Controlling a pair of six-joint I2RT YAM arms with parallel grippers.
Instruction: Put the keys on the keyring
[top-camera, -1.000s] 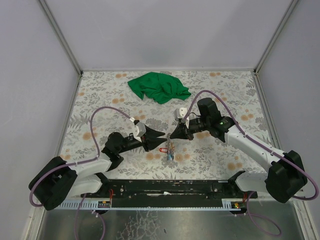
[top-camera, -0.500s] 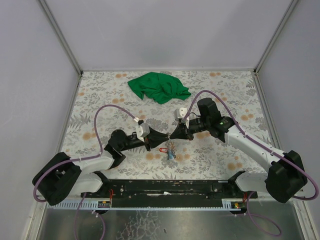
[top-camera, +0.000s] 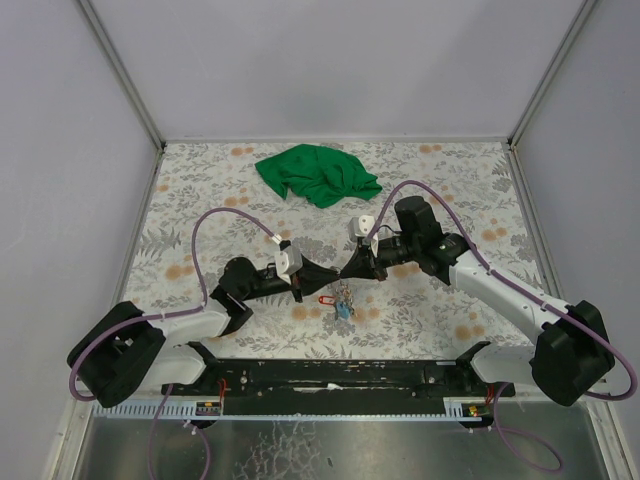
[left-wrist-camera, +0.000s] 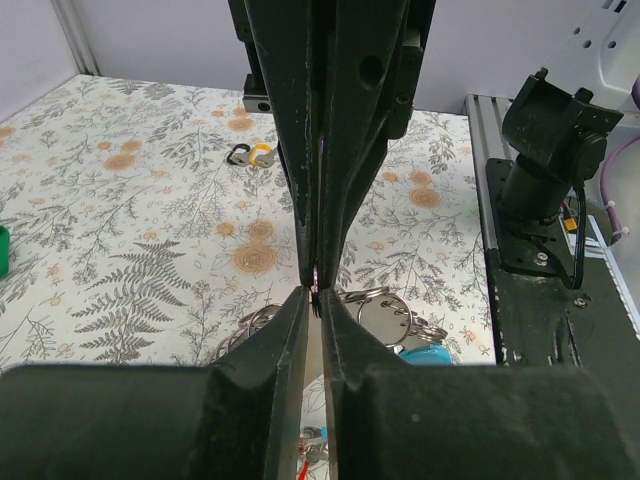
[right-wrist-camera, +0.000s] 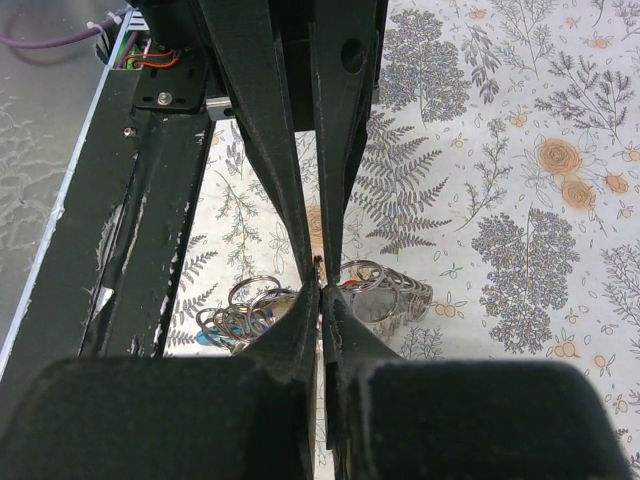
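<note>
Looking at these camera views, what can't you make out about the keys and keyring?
Top view: small metal keys and thin grey metal keyring merge, too small to separate.
Left wrist view: red-tagged key mostly hidden behind left gripper fingers.
Right wrist view: right gripper fingers hide whatever sits between the tips.

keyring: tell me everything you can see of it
The keyring is a bunch of thin, shiny grey metal loops, overlapping, low over the floral table, near its front middle. A red tag sticks out toward the left arm; a light blue tag sits at its near side. The left claw and right claw meet tip to tip right above it; whether either pinches a loop can't be told.
</note>
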